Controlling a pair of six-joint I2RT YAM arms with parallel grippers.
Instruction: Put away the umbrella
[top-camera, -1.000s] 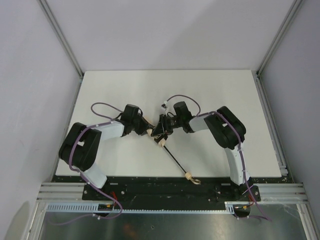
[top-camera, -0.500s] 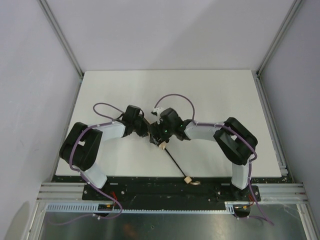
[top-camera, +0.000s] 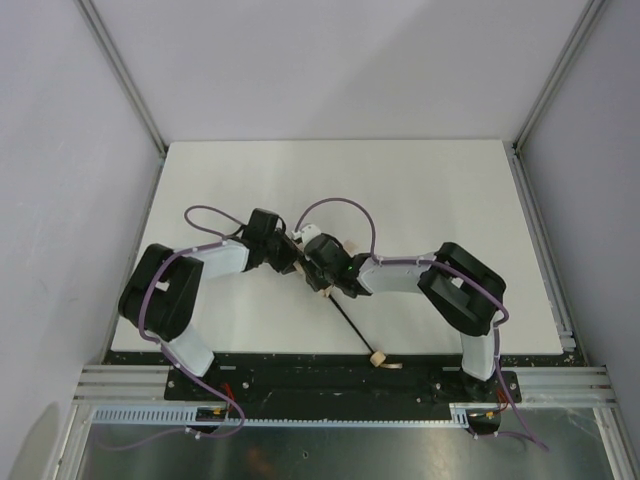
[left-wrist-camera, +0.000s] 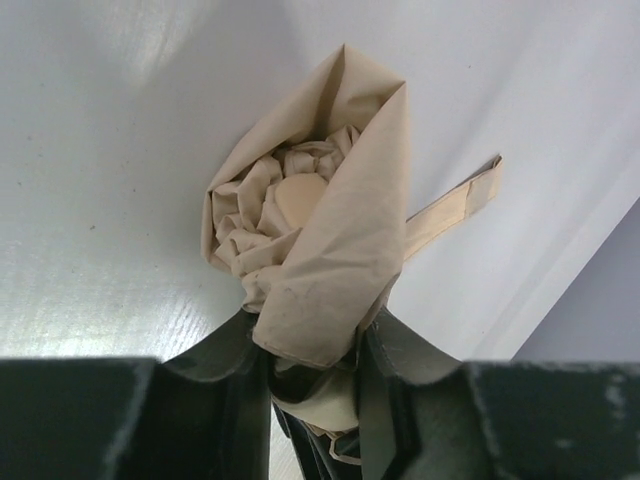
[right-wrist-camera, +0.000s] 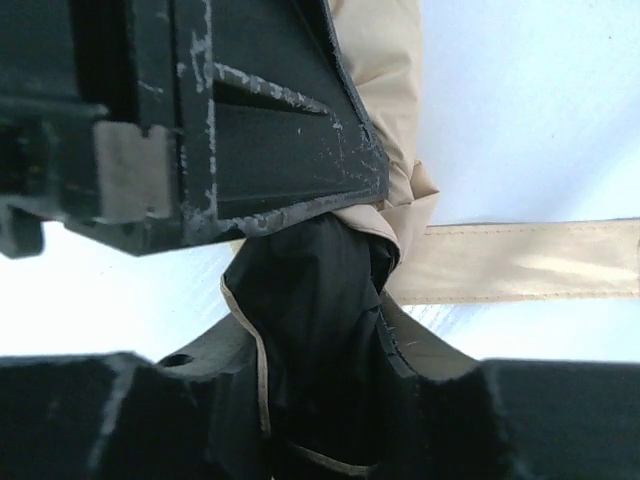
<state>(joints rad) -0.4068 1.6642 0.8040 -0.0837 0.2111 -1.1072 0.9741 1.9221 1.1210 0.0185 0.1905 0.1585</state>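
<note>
The umbrella lies on the white worktop. Its tan canopy is gathered into a loose, crumpled bundle about mid-worktop, and both arms meet there. From the canopy the thin black shaft runs diagonally back toward the arm bases and ends in the pale knob handle, well apart from the canopy and near the worktop's front edge. The left tool comes at the canopy from the left, its jaws drawn narrow and pinching a fold of beige fabric. Beyond them the pleats spiral around the pale tip. The closure strap sticks out loose to one side of the canopy, unfastened. The right tool sits on the opposite side of the canopy, right against the left one, jaws narrow around a dark fold with a tan hem. The step in hand looks like bunching and rolling the fabric tight, and the task seems only partly done: the folds are slack and the shaft is fully extended. Next, one tool should probably keep the canopy pinned while the other lets go and catches the strap to draw it round. The slippery fabric may spring open if both release together.
</note>
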